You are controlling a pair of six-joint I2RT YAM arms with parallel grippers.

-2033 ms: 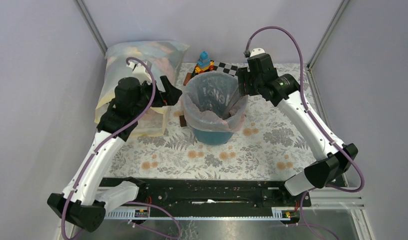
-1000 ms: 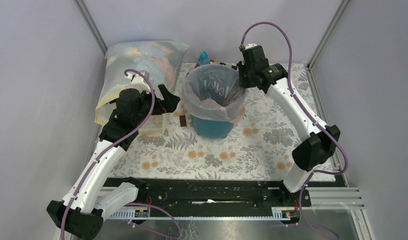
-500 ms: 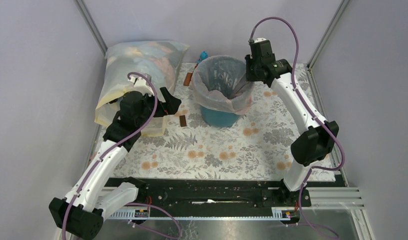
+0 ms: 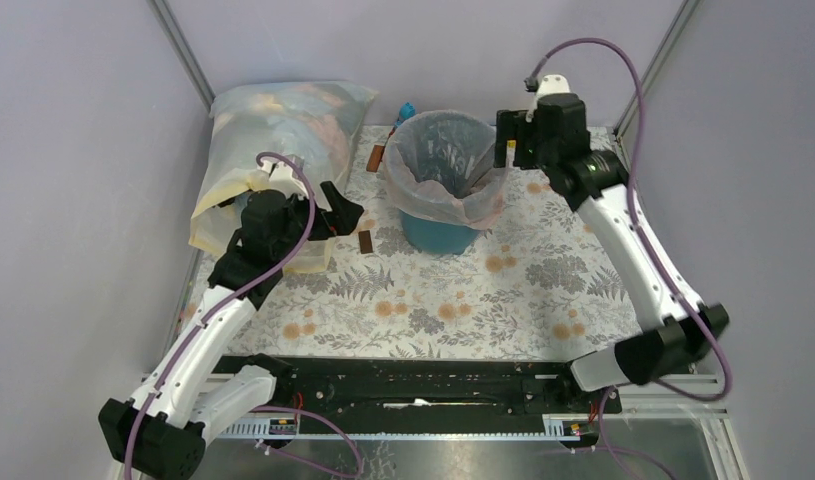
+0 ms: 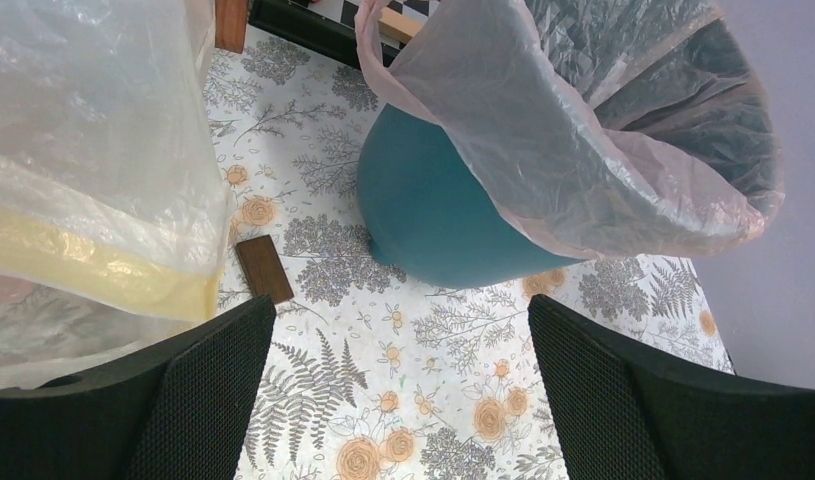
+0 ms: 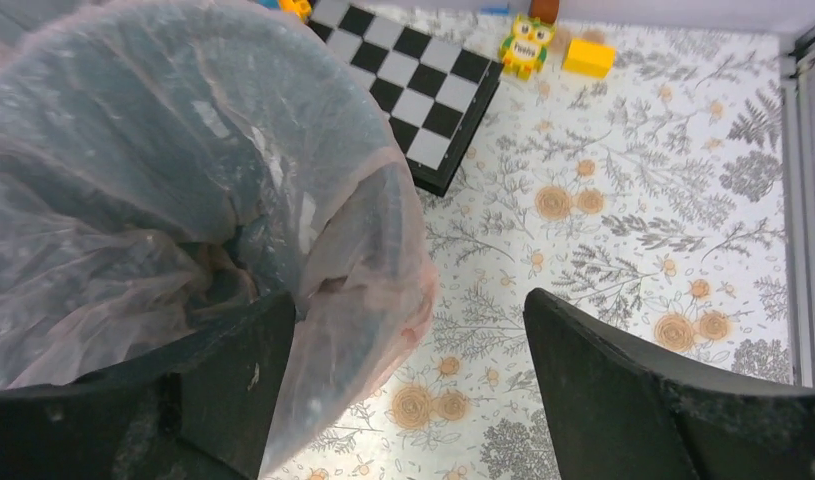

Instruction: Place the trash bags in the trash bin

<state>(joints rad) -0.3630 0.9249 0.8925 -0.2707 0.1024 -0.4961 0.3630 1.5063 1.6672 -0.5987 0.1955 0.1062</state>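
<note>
Floral tablecloth [image 4: 433, 300]. Teal trash bin [image 4: 435, 238] is mostly hidden by a thin, crinkly pink trash bag [image 4: 443, 165] that lines it and folds over the rim; bin floor not visible. Right gripper [image 6: 403, 330] is spread wide at the rim, gripping nothing. Left gripper [image 5: 398, 310] is wide and empty, beside the yellow-edged sack [image 4: 273, 130].

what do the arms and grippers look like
The left arm and right arm have white tubular links with black joint housings. A purple cable loops along each. The left gripper and right gripper have broad black fingers.
</note>
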